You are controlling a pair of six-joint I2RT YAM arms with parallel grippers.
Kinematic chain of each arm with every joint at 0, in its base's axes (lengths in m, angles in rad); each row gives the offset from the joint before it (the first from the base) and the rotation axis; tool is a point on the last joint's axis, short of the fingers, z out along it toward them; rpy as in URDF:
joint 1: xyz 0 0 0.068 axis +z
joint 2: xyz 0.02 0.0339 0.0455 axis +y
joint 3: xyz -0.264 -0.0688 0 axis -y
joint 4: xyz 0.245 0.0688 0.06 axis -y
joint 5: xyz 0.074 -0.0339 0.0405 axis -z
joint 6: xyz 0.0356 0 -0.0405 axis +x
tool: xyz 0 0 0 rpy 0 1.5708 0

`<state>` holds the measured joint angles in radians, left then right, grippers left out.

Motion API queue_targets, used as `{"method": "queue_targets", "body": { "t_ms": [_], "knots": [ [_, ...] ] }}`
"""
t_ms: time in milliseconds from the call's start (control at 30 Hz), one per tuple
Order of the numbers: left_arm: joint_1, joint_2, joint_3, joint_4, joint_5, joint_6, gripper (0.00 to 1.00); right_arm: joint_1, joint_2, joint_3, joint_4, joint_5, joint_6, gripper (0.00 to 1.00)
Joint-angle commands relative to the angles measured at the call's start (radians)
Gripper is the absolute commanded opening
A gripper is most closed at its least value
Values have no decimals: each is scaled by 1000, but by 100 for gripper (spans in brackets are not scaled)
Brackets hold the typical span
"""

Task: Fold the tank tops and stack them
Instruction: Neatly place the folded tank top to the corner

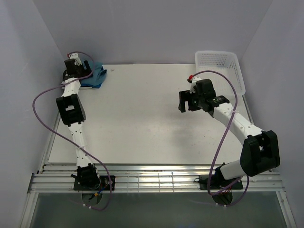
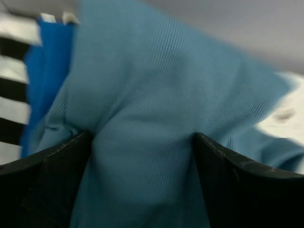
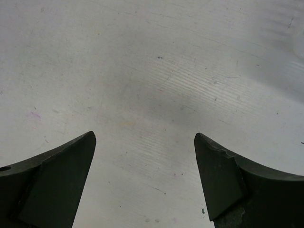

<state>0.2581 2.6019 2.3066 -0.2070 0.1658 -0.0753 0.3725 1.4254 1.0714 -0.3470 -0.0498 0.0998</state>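
Bulging up between the left jaws, the teal top [image 2: 156, 118] is filling the left wrist view; those jaws are standing spread wide on either side of the cloth, not pinching it. The blue top [image 2: 45, 71] is lying just beside it, and the striped top [image 2: 12, 109] is showing past that. All three are sitting bunched at the surface's [image 1: 142, 123] far corner, well apart from the basket [image 1: 219, 66] at the opposite far corner. The right jaws are hanging released near the basket, on its near side, above the surface, gripping nothing.
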Motion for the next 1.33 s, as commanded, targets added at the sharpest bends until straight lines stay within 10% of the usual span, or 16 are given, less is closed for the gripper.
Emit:
{"method": "queue_targets", "body": {
  "t_ms": [0, 467, 967, 1300],
  "knots": [
    [3, 55, 42, -118, -23, -69, 98, -4, 1, 16, 3, -30, 26, 90],
    [3, -110, -24, -132, -101, -73, 98, -4, -83, 22, 85, 47, 78, 90],
    [-3, -778, -400, -180, 18, -219, 98, -4, -267, -103, 148, 131, 129, 90],
    [-5, -810, -457, -192, -8, -213, 98, -4, -319, -137, 164, 200, 117, 90]
  ]
}}
